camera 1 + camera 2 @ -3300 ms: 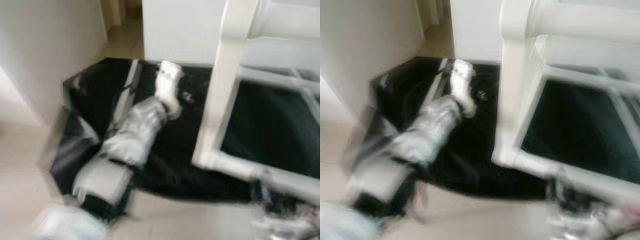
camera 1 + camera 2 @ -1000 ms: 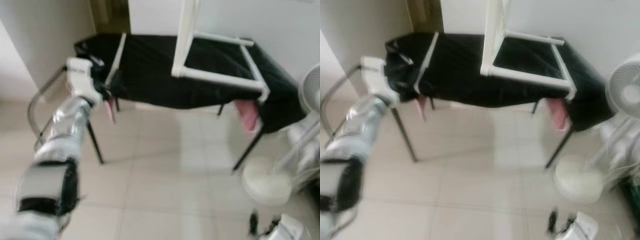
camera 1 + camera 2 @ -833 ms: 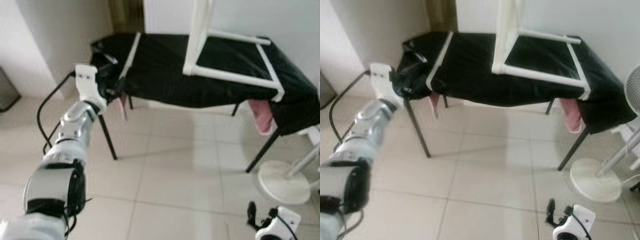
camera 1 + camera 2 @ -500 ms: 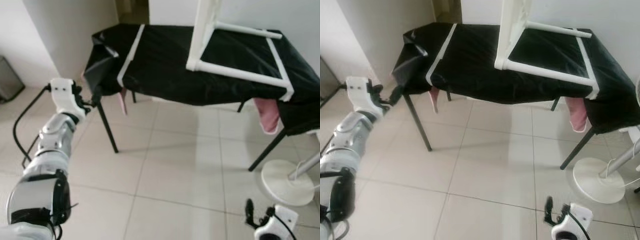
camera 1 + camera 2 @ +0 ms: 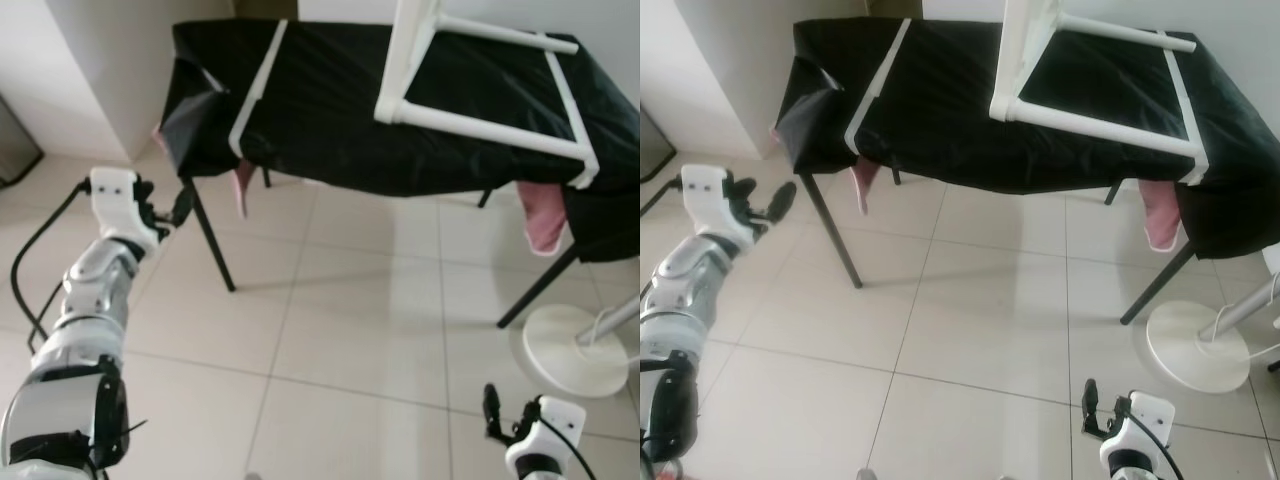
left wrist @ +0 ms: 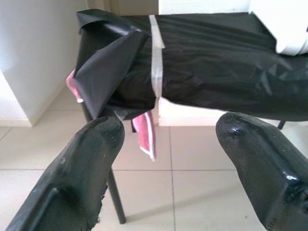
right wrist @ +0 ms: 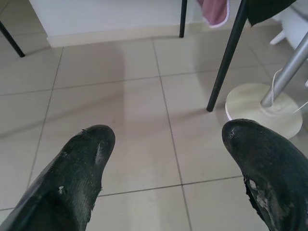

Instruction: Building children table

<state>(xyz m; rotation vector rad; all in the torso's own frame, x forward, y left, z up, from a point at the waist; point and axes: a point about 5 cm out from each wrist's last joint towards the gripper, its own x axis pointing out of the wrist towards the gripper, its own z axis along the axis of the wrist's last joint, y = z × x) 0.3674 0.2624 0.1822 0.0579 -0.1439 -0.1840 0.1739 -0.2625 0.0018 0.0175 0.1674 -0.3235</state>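
Before me, pale tiled floor [image 5: 340,330], white walls [image 5: 90,60], a fan's round base [image 5: 575,358] at right.

The robot's left arm [image 5: 95,300] is built of ribbed, silver metallic segments, with a black band at the joint farthest from the left end effector [image 5: 165,212]. A boxy white wrist housing [image 5: 113,196] sits just behind that end effector's two black fingers [image 6: 77,178], which are thick, glossy, round-tipped and scuffed. A thin black cable [image 5: 35,250] loops beside the arm. The right end effector [image 5: 1092,410] has the same black fingers [image 7: 72,178] on a white housing [image 5: 1137,418].
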